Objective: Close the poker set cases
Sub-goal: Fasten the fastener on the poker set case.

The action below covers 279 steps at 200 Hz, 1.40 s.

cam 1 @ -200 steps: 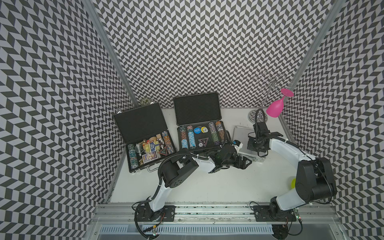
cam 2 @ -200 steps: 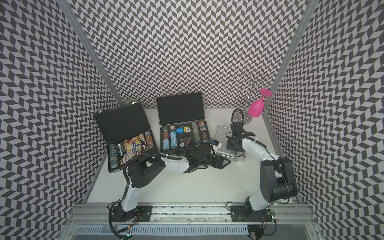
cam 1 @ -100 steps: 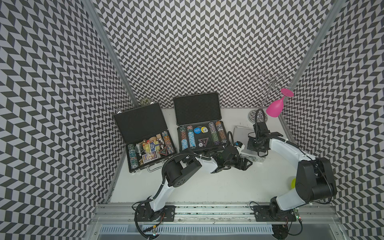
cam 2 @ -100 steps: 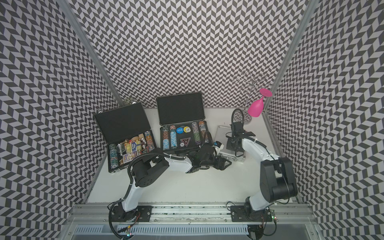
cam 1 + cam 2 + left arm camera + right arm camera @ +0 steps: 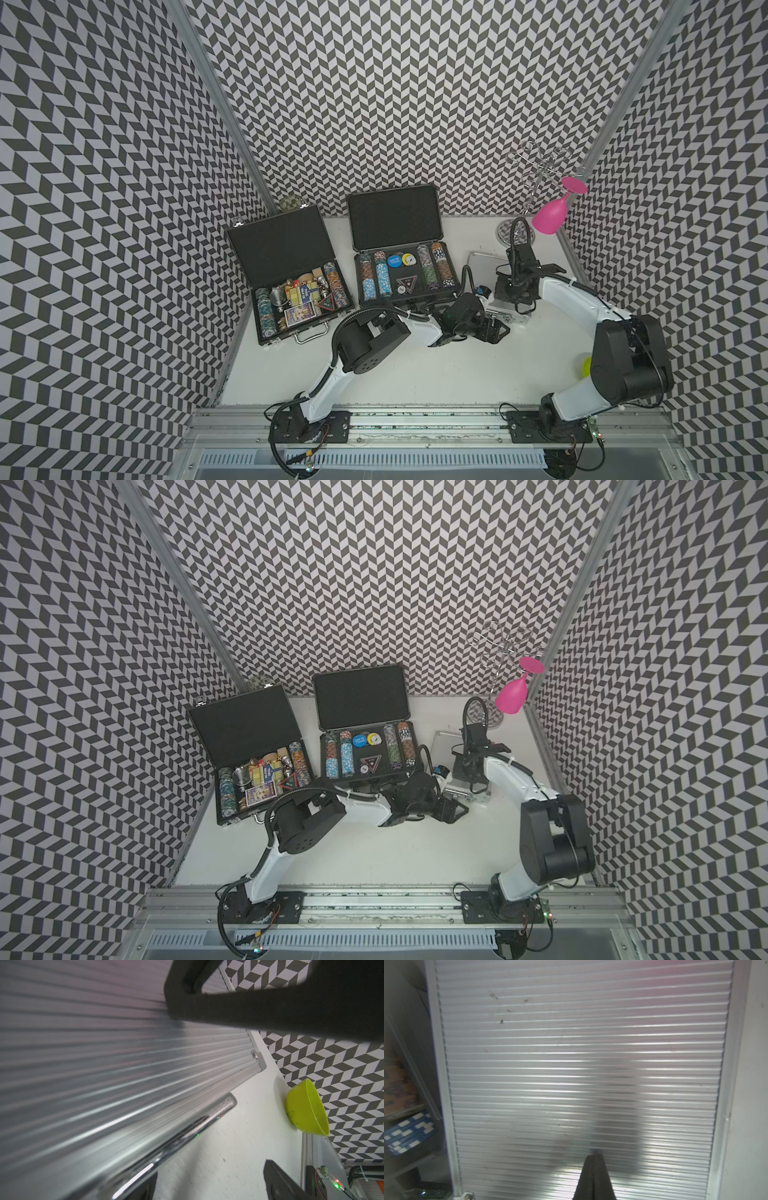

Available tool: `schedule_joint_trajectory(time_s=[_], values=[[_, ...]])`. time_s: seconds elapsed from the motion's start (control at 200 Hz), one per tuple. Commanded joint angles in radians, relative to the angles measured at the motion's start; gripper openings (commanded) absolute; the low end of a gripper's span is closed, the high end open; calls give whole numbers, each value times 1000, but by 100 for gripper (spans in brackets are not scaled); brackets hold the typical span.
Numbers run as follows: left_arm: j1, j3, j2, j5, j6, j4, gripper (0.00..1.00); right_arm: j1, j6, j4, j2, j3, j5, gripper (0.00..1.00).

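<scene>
- The silver aluminium case [image 5: 484, 261] sits right of centre in both top views, beside the dark grey case. Its ribbed lid lies flat on its base, so I judge it closed or all but closed. The frames do not show whether its latches are fastened.
- The right pincer [image 5: 594, 1155] is pressed together and pinches nothing. In the right wrist view its tip touches the ribbed lid, apparently holding it down.
- The left pincer [image 5: 492, 328] is spread wide at the front edge of the same case. In the left wrist view the chrome handle [image 5: 166, 1147] runs between the fingers [image 5: 270, 1007], and nothing is clamped.
- The thick ribbed dark grey case [image 5: 395, 216] stands open at the centre of the frame. Its lid is upright and rows of chips show in the tray.
- The flat textured black case [image 5: 286, 245] stands open at centre left, its lid raised over chips and cards.
- Progress, as I judge it: one of the three cases is about done. Two lids have yet to come down, and both arms are busy at the silver one.
- A yellow-green bowl [image 5: 305, 1107] rests on the surface [image 5: 436, 374] near the right wall, apart from the cases.
</scene>
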Motion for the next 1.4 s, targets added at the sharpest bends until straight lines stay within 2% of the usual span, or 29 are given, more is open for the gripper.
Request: schedule_joint_trajectory(time_s=[0.0, 0.446, 0.571, 0.821, 1.131, 1.327, 1.392], values=[[14, 32, 32, -90, 3, -40, 84, 10, 2, -67, 49, -26, -33, 0], [10, 29, 5, -252, -11, -142, 84, 9, 3, -63, 51, -26, -40, 0], [7, 68, 32, -239, -2, -170, 84, 9, 0, -61, 49, -35, -43, 0], [4, 52, 44, -203, -36, -136, 85, 10, -2, -62, 47, -35, -43, 0], [41, -84, -11, -59, -137, 112, 84, 9, -4, -60, 47, -44, -38, 0], [44, -67, -13, -16, -121, 113, 83, 9, -2, -55, 50, -46, -40, 0], [41, -53, -13, -38, -116, 76, 83, 10, -2, -57, 49, -44, -40, 0]])
